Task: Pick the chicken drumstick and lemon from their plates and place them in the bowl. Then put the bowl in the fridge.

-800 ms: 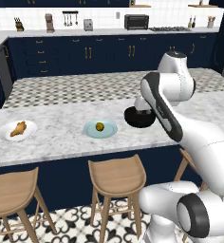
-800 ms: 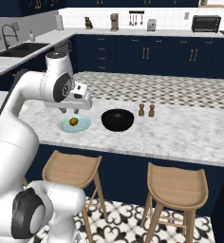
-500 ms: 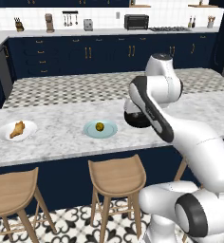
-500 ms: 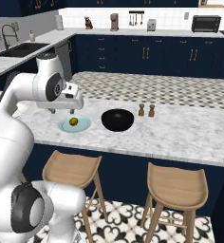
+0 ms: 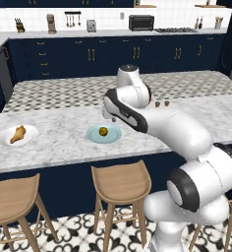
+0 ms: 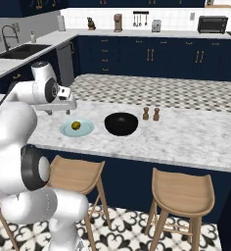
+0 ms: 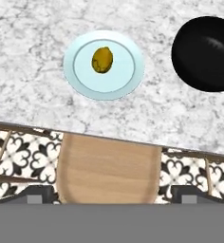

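Observation:
The lemon [image 7: 102, 60] lies on the pale blue plate [image 7: 128, 78], also seen as lemon [image 5: 103, 131] on plate [image 5: 113, 136] and lemon [image 6: 76, 125]. To its right stands the black bowl [image 7: 206, 53] [image 6: 121, 123], with nothing in it. The chicken drumstick [image 5: 17, 134] rests on the white plate [image 5: 29, 132] far left on the counter. My gripper [image 7: 111, 195] hovers high over the counter beside the lemon's plate, open, its fingertips [image 7: 38, 194] wide apart with nothing between them. The arm hides the bowl in the left base view. I cannot make out the fridge.
Salt and pepper shakers [image 6: 151, 113] stand just right of the bowl. Wooden stools [image 6: 76, 174] [image 6: 183, 188] sit under the counter's front edge [image 7: 109, 135]. Navy cabinets and a back counter with appliances line the far wall.
The arm has swung left from near the black bowl toward the lemon's plate. The gripper stayed open. Nothing on the counter has moved.

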Controlling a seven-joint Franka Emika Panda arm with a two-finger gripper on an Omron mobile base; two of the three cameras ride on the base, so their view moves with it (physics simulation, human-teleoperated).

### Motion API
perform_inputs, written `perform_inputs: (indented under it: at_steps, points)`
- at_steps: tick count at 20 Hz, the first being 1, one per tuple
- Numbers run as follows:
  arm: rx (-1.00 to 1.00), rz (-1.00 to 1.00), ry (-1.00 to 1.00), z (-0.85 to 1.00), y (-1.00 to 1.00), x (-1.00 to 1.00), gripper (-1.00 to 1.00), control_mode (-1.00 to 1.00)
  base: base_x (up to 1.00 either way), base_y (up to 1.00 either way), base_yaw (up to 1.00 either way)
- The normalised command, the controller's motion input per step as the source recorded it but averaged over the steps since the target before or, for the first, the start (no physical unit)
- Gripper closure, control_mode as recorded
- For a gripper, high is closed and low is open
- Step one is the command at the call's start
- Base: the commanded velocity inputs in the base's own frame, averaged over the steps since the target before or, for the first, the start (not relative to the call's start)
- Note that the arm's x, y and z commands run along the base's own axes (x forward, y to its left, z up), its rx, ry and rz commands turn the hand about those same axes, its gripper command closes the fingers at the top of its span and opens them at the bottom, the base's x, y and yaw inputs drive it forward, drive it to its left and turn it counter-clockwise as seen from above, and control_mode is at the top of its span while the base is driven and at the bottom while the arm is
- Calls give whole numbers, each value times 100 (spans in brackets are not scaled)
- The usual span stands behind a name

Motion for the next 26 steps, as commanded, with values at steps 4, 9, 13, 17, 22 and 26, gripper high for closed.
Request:
perform_inputs:
  at_steps: [4, 9, 13, 17, 22, 26]
  points:
    - [0, 0, 8, -49, 2, 76, -100, -100, 0, 0, 0]
    - [0, 0, 8, -81, 5, 51, -100, -100, 0, 0, 0]
    - [0, 0, 11, -50, 10, 64, -100, -100, 0, 0, 0]
    - [1, 0, 2, -49, 1, 65, -100, -100, 0, 0, 0]
    - [0, 0, 2, -45, 28, 78, -100, -100, 0, 0, 0]
    - [0, 0, 9, -42, 33, 44, -100, -100, 0, 0, 0]
